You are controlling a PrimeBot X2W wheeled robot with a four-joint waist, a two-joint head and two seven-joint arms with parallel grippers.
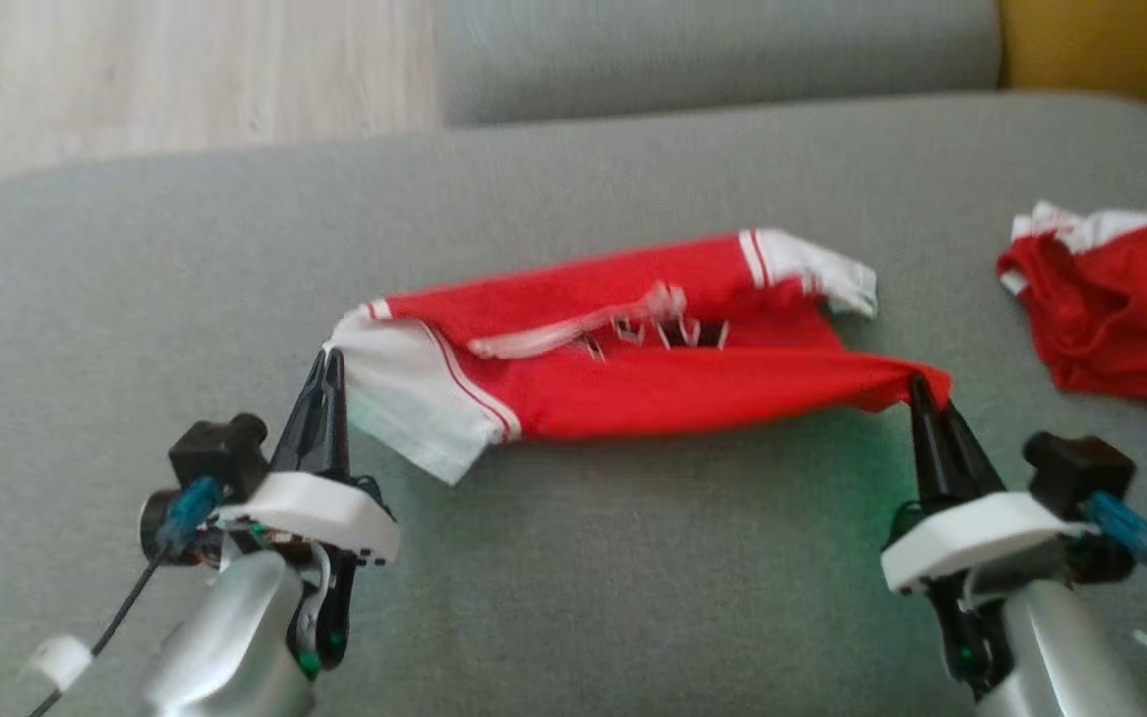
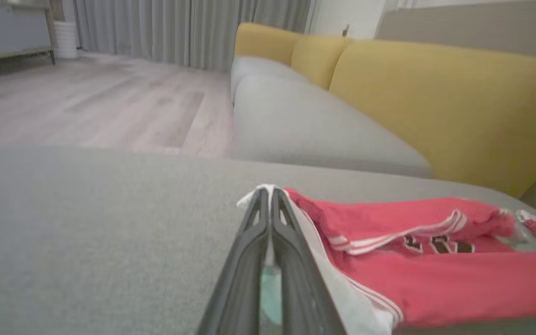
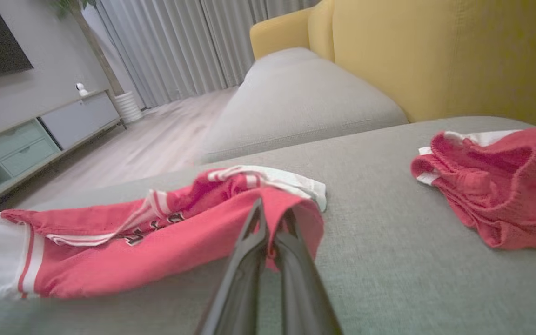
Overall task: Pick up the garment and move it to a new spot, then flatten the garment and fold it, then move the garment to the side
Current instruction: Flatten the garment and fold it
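Note:
A red garment (image 1: 633,358) with white sleeves and dark lettering lies stretched across the grey cushion (image 1: 573,578), folded lengthwise. My left gripper (image 1: 328,360) is shut on its white left corner, seen up close in the left wrist view (image 2: 268,193) with the garment (image 2: 435,279) to its right. My right gripper (image 1: 917,386) is shut on the red right corner; in the right wrist view the gripper (image 3: 270,211) pinches the garment (image 3: 156,251), whose red cloth drapes over the fingertips. The garment sags slightly between both grippers.
A second red and white garment (image 1: 1121,309) lies bunched at the cushion's right edge, also in the right wrist view (image 3: 500,186). Yellow sofa backrest (image 2: 435,107) stands behind; another grey seat (image 1: 713,50) lies beyond. Wooden floor (image 1: 175,70) is at far left.

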